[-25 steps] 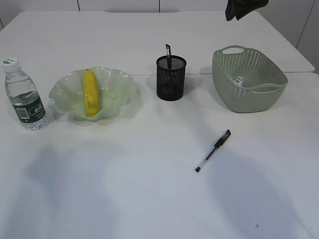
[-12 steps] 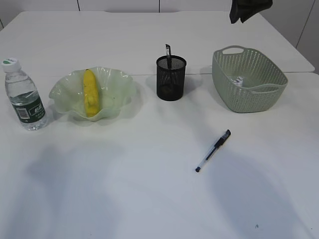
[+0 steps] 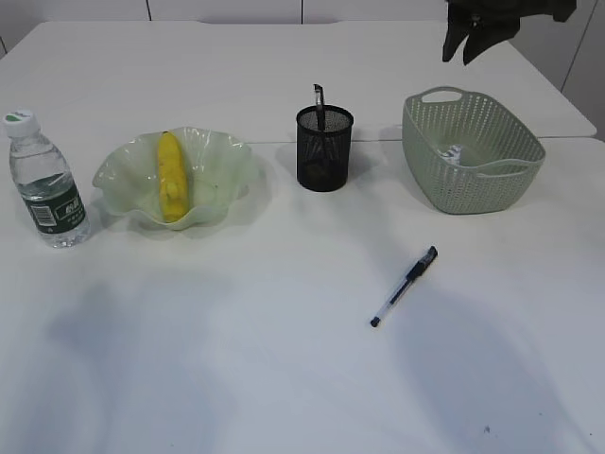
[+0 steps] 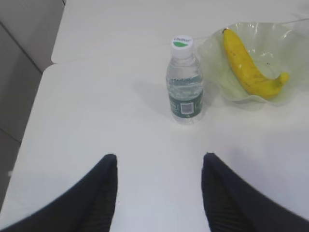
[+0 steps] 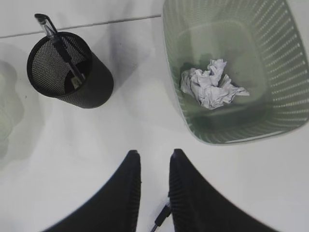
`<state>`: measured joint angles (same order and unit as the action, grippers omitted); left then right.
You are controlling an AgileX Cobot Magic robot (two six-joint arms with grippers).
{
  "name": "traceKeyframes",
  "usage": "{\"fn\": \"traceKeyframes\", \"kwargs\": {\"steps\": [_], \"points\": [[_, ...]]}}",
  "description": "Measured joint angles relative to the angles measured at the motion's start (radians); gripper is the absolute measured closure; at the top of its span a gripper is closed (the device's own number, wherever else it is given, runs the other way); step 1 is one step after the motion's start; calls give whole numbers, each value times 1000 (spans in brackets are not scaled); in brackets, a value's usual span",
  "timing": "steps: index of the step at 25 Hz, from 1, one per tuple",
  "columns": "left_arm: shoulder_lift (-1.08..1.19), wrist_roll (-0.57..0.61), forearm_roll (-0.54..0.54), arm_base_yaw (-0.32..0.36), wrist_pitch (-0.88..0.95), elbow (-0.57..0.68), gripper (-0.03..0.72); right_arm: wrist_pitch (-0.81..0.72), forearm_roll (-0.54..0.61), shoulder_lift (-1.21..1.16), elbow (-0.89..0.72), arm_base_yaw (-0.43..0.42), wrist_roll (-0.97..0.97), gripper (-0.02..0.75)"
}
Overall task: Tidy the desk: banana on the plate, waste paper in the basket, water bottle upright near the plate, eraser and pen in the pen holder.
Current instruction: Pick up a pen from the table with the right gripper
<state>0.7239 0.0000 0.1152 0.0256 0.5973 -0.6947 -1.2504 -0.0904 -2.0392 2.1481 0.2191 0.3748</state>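
Item: 1 pen (image 3: 404, 286), loose on the desk (image 3: 284, 378), light, stiff, slippery, best pinched mid-barrel; left gripper (image 4: 159, 166) parted wide and empty, right gripper (image 5: 154, 164) narrowly parted, holding nothing.

The white table (image 3: 284, 378) is seen from the front, slanting down from high up. The clear plastic water bottle (image 4: 184, 79) is looked down on by the left wrist view, toward 12 o'clock. The black mesh pen holder (image 5: 70, 72) and green plastic basket (image 5: 285, 72) are looked down on closely by the right wrist view; both are also seen in the exterior view.
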Motion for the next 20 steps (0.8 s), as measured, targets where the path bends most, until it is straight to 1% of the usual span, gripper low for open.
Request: {"fn": "traceKeyframes", "kwargs": {"steps": [4, 9, 15, 20], "points": [[0, 0, -17, 0, 69, 0, 293, 0, 0, 1, -66, 0, 102, 564], [0, 0, -19, 0, 94, 0, 293, 0, 26, -13, -174, 0, 132, 549], [0, 0, -19, 0, 94, 0, 293, 4, 43, -57, -192, 0, 180, 547], [0, 0, -19, 0, 94, 0, 293, 4, 113, -109, -192, 0, 256, 540]]}}
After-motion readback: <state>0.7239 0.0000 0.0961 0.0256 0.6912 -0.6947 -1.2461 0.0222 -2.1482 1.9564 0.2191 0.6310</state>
